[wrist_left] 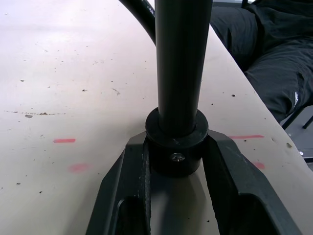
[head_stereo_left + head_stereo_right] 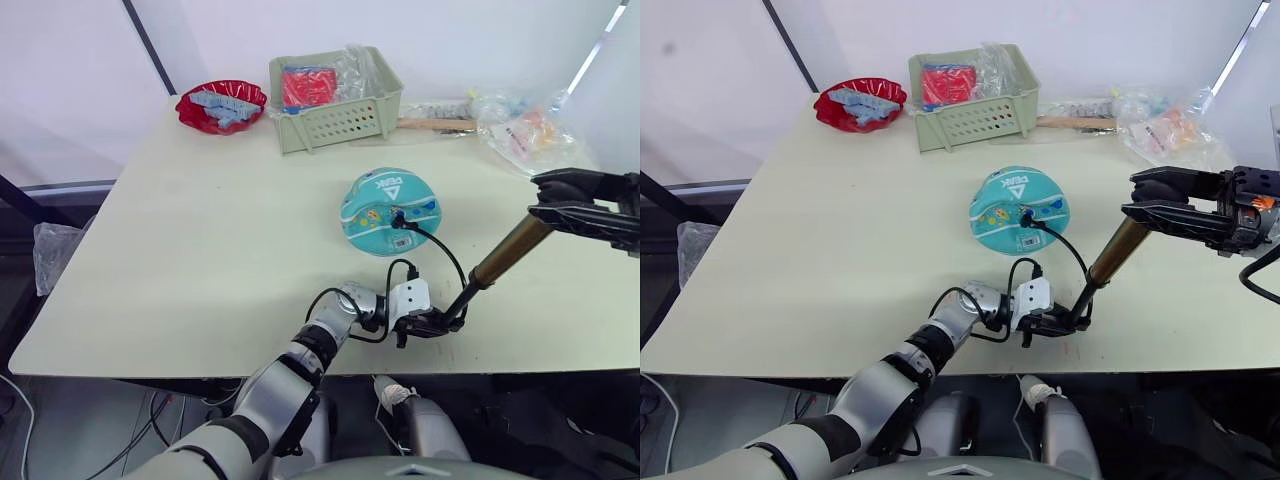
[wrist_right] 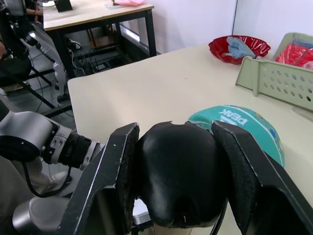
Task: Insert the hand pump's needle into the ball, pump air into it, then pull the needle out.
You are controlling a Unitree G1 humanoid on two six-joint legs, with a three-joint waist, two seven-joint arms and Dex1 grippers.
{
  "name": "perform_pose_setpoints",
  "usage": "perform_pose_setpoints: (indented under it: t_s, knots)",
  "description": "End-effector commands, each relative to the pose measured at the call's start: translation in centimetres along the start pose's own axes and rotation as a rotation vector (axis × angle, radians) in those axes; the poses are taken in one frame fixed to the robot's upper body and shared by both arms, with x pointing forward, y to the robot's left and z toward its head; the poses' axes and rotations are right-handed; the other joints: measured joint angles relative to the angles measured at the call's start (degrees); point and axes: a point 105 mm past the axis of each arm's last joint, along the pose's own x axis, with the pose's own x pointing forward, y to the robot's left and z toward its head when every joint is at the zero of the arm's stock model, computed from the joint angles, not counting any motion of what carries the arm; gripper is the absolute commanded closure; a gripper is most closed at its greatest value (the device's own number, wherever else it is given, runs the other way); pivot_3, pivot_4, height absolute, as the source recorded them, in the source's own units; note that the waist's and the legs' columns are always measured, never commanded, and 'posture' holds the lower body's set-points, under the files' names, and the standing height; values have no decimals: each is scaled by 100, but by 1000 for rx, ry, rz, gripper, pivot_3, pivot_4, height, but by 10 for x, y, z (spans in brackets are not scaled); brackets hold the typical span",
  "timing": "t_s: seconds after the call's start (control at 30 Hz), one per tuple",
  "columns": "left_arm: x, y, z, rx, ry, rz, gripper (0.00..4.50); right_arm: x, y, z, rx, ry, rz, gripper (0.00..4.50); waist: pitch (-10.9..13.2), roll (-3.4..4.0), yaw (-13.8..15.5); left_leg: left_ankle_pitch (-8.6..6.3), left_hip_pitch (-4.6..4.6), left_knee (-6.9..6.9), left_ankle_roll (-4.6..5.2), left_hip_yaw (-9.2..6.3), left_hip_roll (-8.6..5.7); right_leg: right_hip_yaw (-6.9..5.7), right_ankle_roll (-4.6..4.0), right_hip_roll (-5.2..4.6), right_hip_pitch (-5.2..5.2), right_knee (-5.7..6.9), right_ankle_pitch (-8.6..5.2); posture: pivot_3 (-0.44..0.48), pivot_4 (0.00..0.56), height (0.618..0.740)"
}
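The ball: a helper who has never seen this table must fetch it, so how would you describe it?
On the pale table, look in front of the green slotted basket, toward the robot. The ball lies there, teal with cartoon prints and a white triangle logo. Unlike anything nearby, it is round, and a thin black hose plugs into it.

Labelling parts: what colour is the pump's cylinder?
Brass-gold, on the small hand pump with black handle; clearest in the left eye view.

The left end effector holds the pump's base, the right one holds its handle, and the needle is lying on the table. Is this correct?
Not quite. The needle is in the ball, not on the table, as the left eye view shows. The rest is correct.
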Motion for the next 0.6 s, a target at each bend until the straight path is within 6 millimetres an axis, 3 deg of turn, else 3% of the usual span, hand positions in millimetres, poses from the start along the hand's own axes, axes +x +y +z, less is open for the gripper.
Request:
perform_pose_setpoints:
  t_s: [0.03,0.17,0.27,0.4,0.6]
  knots:
    - [-5,-17,-38,-101,122,-38,3453,-10,6,33,-126,-82,-21,2606,0,0,0,-1,0,0,1,0,0,0,1,0,0,-1,0,0,150,738]
    - [-5,-17,-38,-101,120,-39,3453,-2,6,-2,-61,-3,-19,2606,-4,-5,1,-1,1,0,2,-2,1,-1,1,0,0,-2,1,0,150,738]
    - [-5,-17,-38,-101,120,-39,3453,0,6,-14,-40,1,-21,2606,-6,-5,0,-1,6,0,2,-2,1,-2,2,3,5,-3,1,0,150,738]
    - [-5,-16,-38,-101,121,-38,3453,6,6,-62,15,58,-41,2606,-29,-31,-4,-2,25,0,2,-6,1,-6,1,8,23,-4,-1,0,150,738]
    - [-7,-16,-39,-102,124,-34,3453,9,9,-111,36,118,-59,2606,-64,-52,-11,-2,41,1,2,-12,3,-11,1,13,36,-4,-2,0,150,738]
